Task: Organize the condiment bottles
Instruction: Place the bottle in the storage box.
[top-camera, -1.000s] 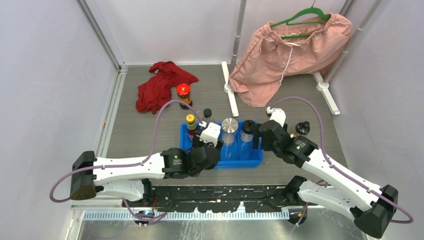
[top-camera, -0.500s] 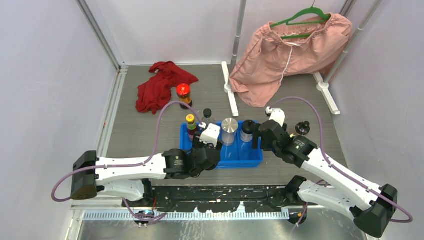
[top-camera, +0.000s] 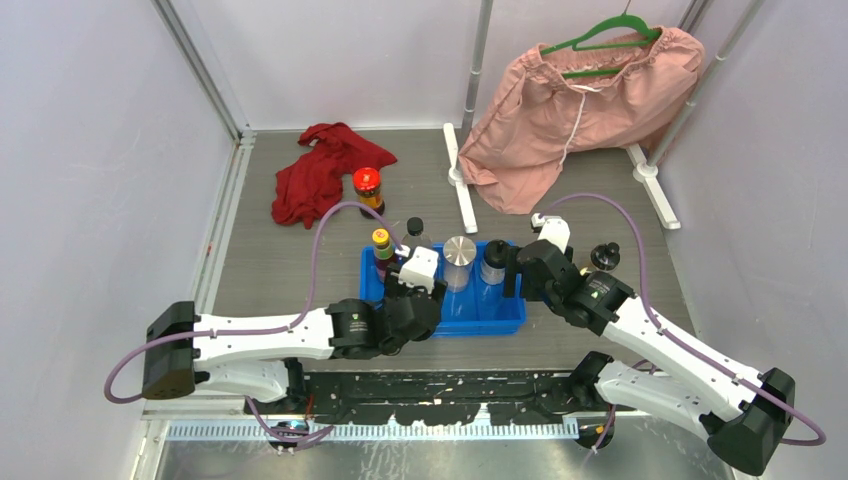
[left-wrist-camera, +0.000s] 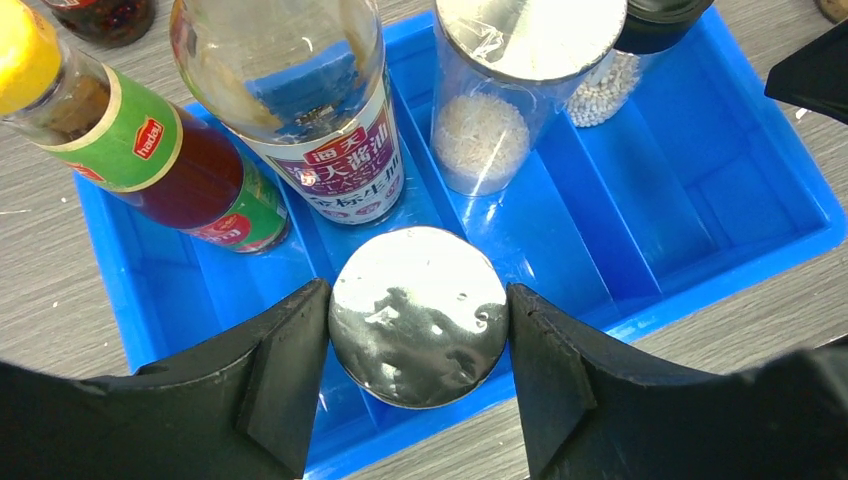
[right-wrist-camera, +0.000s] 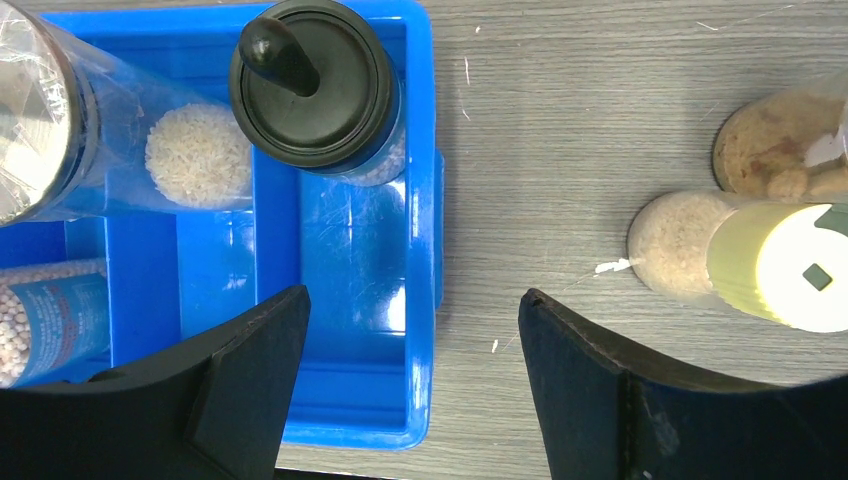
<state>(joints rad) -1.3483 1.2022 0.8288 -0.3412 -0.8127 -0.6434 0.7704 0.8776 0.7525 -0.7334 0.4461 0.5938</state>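
My left gripper (left-wrist-camera: 418, 340) is opening around a silver-capped jar (left-wrist-camera: 418, 315) at the near side of the blue tray (left-wrist-camera: 780, 220). Behind it in the tray stand a yellow-capped dark sauce bottle (left-wrist-camera: 150, 150), a clear purple-labelled bottle (left-wrist-camera: 320, 130), a silver-capped rice jar (left-wrist-camera: 500, 100) and a black-capped grinder (right-wrist-camera: 315, 85). My right gripper (right-wrist-camera: 410, 350) is open and empty over the tray's right rim (right-wrist-camera: 425, 250). A yellow-capped jar (right-wrist-camera: 780, 265) and a beige jar (right-wrist-camera: 780, 150) stand on the table to the right. A red-capped jar (top-camera: 367, 183) stands behind the left end of the tray.
A red cloth (top-camera: 318, 170) lies at the back left beside the red-capped jar. A white rack (top-camera: 462, 190) with pink shorts (top-camera: 580, 100) on a green hanger stands at the back right. White walls close in both sides.
Almost nothing. My left arm has shifted very slightly with the silver-capped jar still in its jaws. The right arm has stayed in place.
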